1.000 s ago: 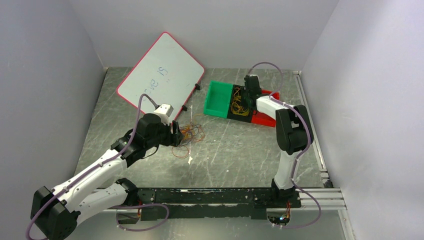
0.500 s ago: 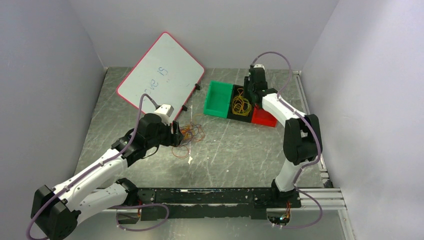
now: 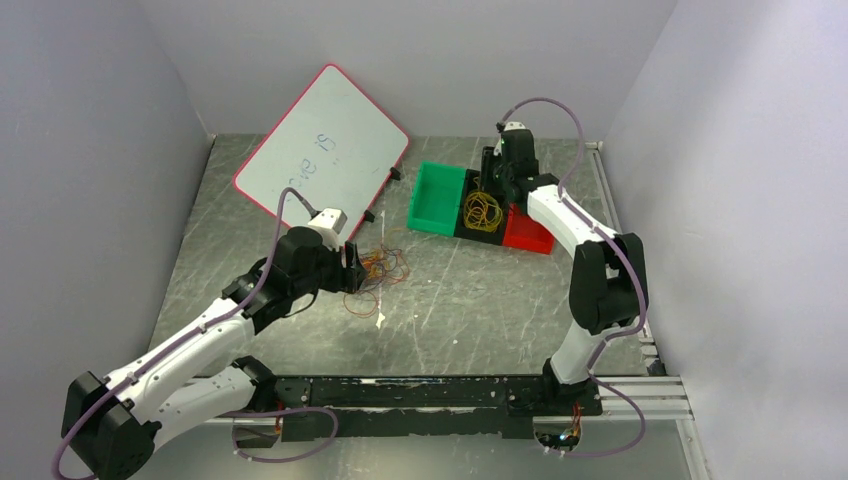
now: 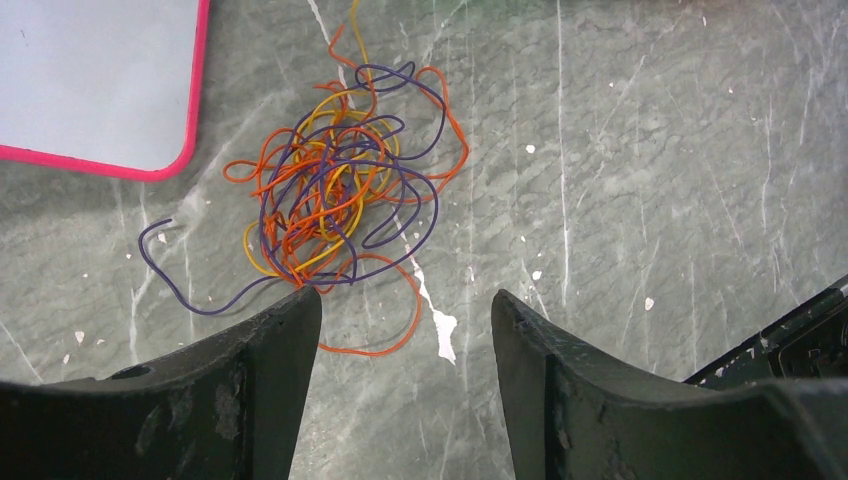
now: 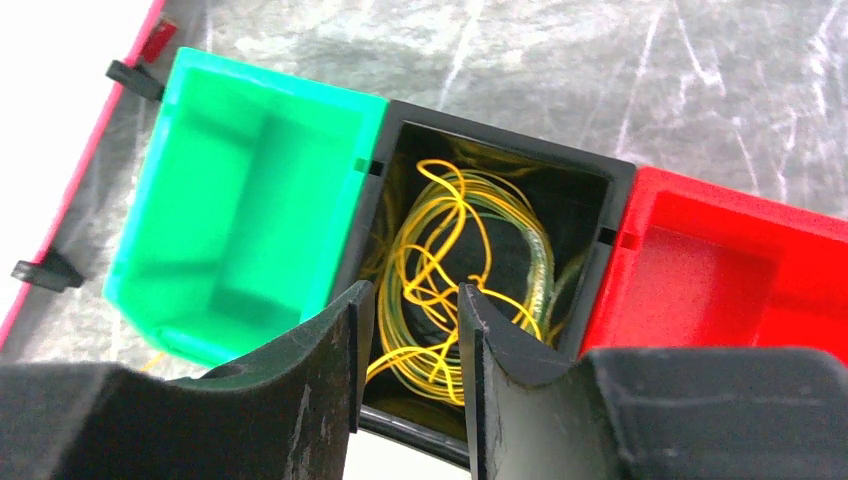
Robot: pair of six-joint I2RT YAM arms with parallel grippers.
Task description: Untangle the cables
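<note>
Grey marbled table (image 3: pixel 480 300): pink-rimmed whiteboard (image 3: pixel 320 150), tangled cables (image 3: pixel 378 270), green bin (image 3: pixel 437 200), black bin (image 5: pixel 497 152), red bin (image 3: pixel 527 235) in row.

Orange, yellow, purple cables (image 4: pixel 335 195); green bin (image 5: pixel 250 190), black bin (image 5: pixel 500 150), red bin (image 5: pixel 720 260).

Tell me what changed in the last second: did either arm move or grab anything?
The right gripper lifted out of the black bin and drew back toward its far edge; it is open and holds nothing, with the yellow cables lying in the bin. The left gripper stayed open over the tangled cables on the table, which did not shift.
</note>
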